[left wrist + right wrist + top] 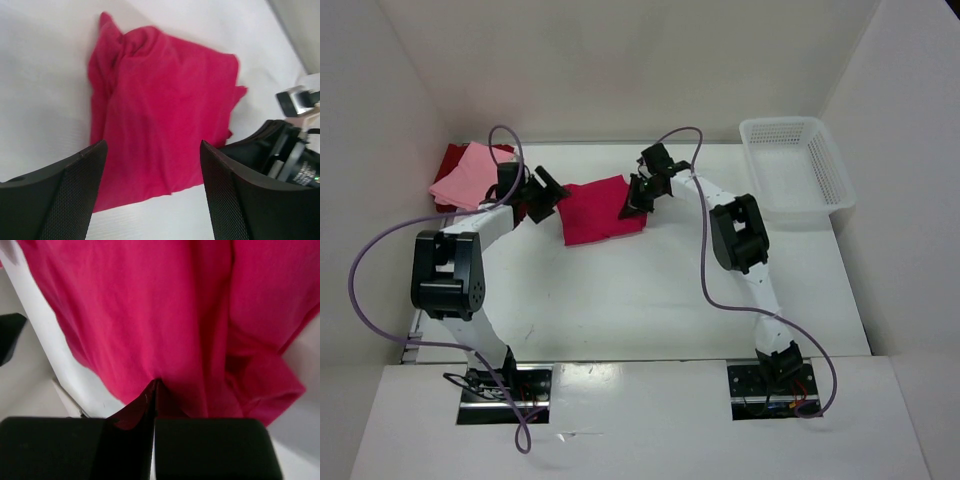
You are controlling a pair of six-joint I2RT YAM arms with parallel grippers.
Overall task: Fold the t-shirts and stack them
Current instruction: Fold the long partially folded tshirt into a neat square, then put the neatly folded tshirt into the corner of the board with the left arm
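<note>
The bright magenta t-shirt (603, 212) lies loosely folded on the white table between both arms. My right gripper (634, 200) is at its right edge, and in the right wrist view its jaws (155, 390) are shut, pinching a fold of the magenta cloth (150, 305). My left gripper (551, 199) hangs at the shirt's left edge. In the left wrist view it stands open (152, 167), its fingers (60, 200) straddling the shirt's near hem (165, 110) without clamping it. The light pink t-shirt (470, 172) lies on the dark red t-shirt (446, 163) at the far left.
A white mesh basket (825, 165) stands at the back right corner. White walls close in the table on the left, back and right. The right arm's wrist (285, 150) shows at the right of the left wrist view.
</note>
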